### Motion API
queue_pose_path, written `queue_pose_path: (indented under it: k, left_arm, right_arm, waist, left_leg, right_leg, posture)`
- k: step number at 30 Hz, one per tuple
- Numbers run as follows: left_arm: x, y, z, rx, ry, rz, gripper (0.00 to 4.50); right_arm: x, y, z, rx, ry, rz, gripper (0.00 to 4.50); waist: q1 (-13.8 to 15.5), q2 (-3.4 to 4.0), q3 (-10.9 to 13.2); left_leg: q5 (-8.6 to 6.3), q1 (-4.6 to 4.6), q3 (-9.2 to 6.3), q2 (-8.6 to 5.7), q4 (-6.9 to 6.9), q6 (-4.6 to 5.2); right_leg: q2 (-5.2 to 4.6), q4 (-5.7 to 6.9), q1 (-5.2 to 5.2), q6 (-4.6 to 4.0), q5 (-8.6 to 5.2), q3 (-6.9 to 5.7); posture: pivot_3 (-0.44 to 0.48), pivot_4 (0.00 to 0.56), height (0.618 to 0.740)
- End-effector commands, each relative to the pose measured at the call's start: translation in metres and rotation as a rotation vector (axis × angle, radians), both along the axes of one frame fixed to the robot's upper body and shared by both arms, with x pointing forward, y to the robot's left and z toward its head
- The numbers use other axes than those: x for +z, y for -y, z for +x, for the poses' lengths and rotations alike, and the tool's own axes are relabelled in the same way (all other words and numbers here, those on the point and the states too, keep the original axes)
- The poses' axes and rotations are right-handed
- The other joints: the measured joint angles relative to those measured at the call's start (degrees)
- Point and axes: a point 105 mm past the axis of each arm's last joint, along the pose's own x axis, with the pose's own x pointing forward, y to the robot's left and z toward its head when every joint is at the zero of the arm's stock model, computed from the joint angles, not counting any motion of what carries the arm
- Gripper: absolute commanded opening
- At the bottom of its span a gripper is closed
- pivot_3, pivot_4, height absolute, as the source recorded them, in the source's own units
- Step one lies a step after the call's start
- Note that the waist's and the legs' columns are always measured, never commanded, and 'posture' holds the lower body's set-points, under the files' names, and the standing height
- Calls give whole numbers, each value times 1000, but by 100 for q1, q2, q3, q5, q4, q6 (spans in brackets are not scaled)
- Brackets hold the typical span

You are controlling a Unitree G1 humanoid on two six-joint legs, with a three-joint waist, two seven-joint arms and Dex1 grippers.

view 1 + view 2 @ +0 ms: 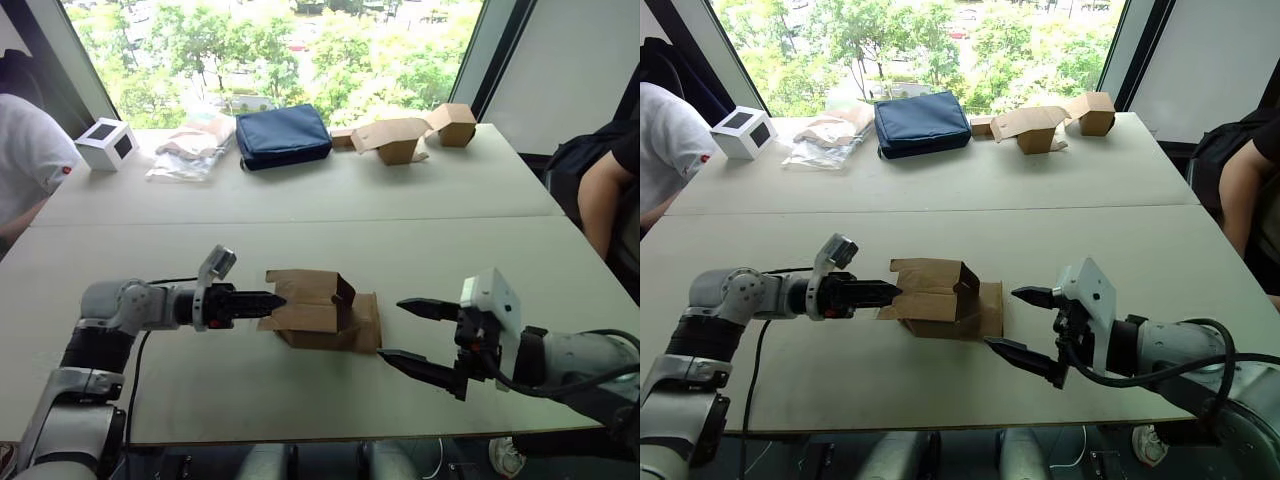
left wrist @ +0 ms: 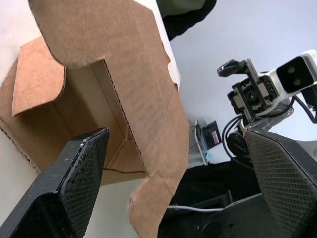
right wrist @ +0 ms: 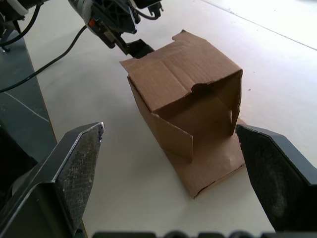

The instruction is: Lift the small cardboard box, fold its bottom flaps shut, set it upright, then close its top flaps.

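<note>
Closest to the head camera, the right gripper (image 1: 407,330) hangs over the front part of the pale table (image 1: 300,400), its two black fingers spread wide with nothing between them. Its pads look smooth and scuffed in the right wrist view. It sits just beside the small cardboard box (image 1: 315,305), apart from it and facing its open end.

That box is plain brown corrugated card, lying on its side near the middle of the front table half. Its open end faces the right gripper; one flap (image 3: 215,166) lies flat on the table surface there, and another (image 3: 171,136) juts out at the side with a straight edge. The upper wall has a small notch in its rim. Bare tabletop surrounds the box on the near, far and right sides.

From the other side, the left gripper (image 1: 268,299) reaches in with its tips at the box's left end. In the left wrist view its textured fingers (image 2: 74,178) stand parted, with a curved-edged flap (image 2: 124,59) passing between them; whether they touch the card cannot be told.

Along the far table edge lie a white cube (image 1: 107,143), a clear plastic packet (image 1: 190,150), a navy pouch (image 1: 283,135) and two more brown cartons (image 1: 410,133). Seated people flank the table on both sides.
</note>
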Motion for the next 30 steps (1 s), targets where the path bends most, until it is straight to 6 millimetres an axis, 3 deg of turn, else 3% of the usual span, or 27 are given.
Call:
queue_pose_path:
  k: [1,8,11,18,21,26,30]
  left_arm:
    - [8,10,7,-32,58,-16,4451]
    - [10,23,18,-34,35,-50,4451]
    - [7,27,18,-49,31,-46,3814]
    - [7,32,21,-61,33,-52,1033]
    - [9,34,21,-62,38,-58,34]
    - [15,34,21,-58,98,-73,34]
    - [50,30,30,-34,268,-133,34]
  right_arm:
    - [5,-5,-5,20,24,8,4433]
    - [-1,-2,-9,-8,3,13,4433]
    - [-2,-1,-9,-19,1,18,4500]
    - [-3,-2,-11,-32,-4,26,4500]
    - [-3,0,-10,-40,-9,39,4500]
    - [7,0,-2,-76,0,146,4500]
    - [34,10,27,-234,111,363,4500]
  waist:
    - [1,-1,0]
    - [2,-3,0]
    - [-13,-3,0]
    - [2,-3,0]
    - [1,-3,0]
    - [0,-3,0]
    - [-5,-6,1]
  left_leg:
    - [0,0,0,0,0,0]
    - [0,-4,-1,0,4,1]
    - [0,-3,-1,0,4,1]
    - [0,-3,-2,1,6,1]
    - [0,-4,-2,1,8,1]
    - [0,-3,-3,2,8,1]
    - [1,-3,-5,3,8,0]
  right_leg:
    - [0,0,1,0,0,0]
    - [3,0,1,1,0,-2]
    - [7,1,0,2,0,-1]
    - [17,3,1,2,0,-1]
    - [17,3,2,3,0,-1]
    - [13,3,2,3,0,-1]
    - [10,4,1,3,0,1]
  posture:
    - [0,150,740]
    - [0,150,740]
    - [0,150,740]
    - [0,150,740]
    - [0,150,740]
    - [0,150,740]
    - [0,150,740]
